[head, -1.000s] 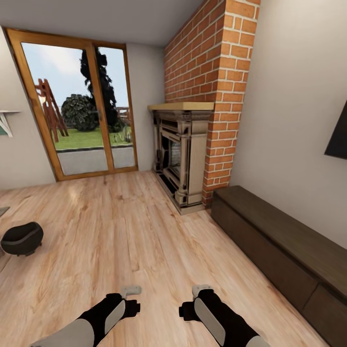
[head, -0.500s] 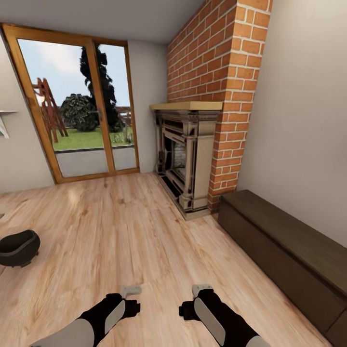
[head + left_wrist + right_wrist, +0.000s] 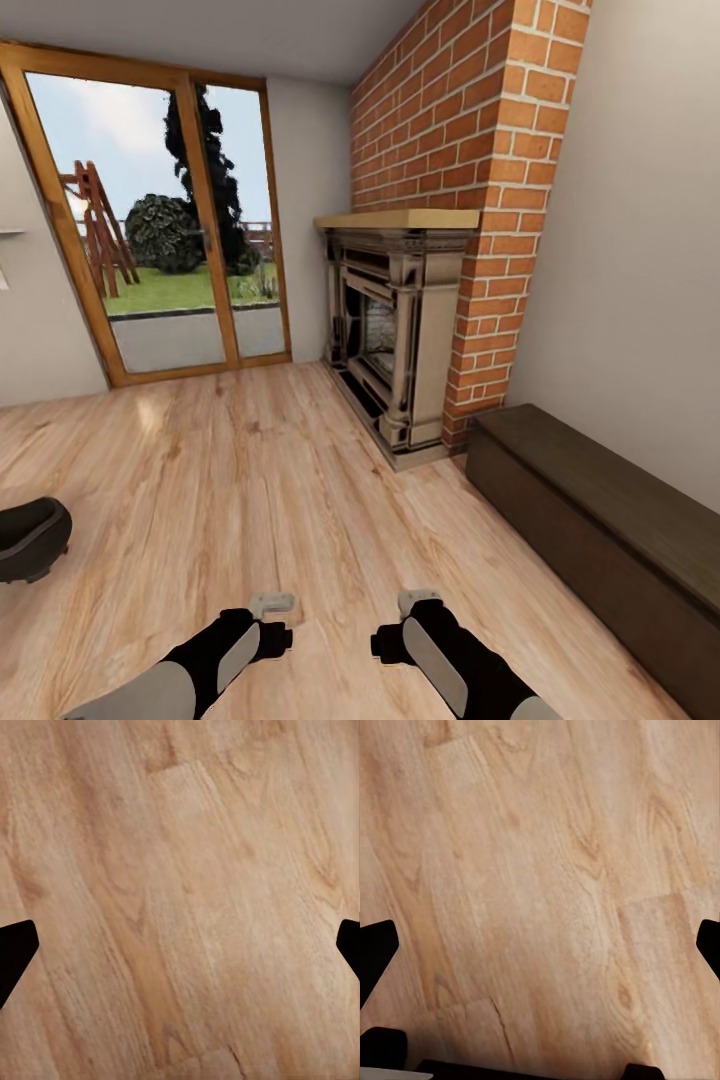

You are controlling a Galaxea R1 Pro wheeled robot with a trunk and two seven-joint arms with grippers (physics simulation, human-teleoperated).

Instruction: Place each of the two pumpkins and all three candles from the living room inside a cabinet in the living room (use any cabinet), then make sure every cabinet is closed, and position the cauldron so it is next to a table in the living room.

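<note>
At the far left of the head view, the small squat matte black cauldron (image 3: pixel 28 538) sits on the light wood plank floor (image 3: pixel 250 470), cut off by the picture's edge. Behind it, further along the back wall, stand the tall wood-framed glass doors (image 3: pixel 160 225) with lawn and trees beyond. Low in the picture, the left gripper (image 3: pixel 271 603) hangs above the bare planks, tucked close to the robot; in the left wrist view its dark fingertips (image 3: pixel 15 952) sit at opposite edges with only floor (image 3: pixel 180 900) between them, so it is spread wide and grips nothing. Just beside it, the right gripper (image 3: pixel 419 600) hangs the same way, and the right wrist view shows its fingertips (image 3: pixel 375 952) equally far apart over plain planks (image 3: pixel 540 885), also holding nothing. Further right rises the red brick chimney (image 3: pixel 470 130) over the ornate grey fireplace (image 3: pixel 395 335). Just beside the chimney's foot, the long, low dark brown wood cabinet (image 3: pixel 610 540) runs along the right wall, its front shut flush.
</note>
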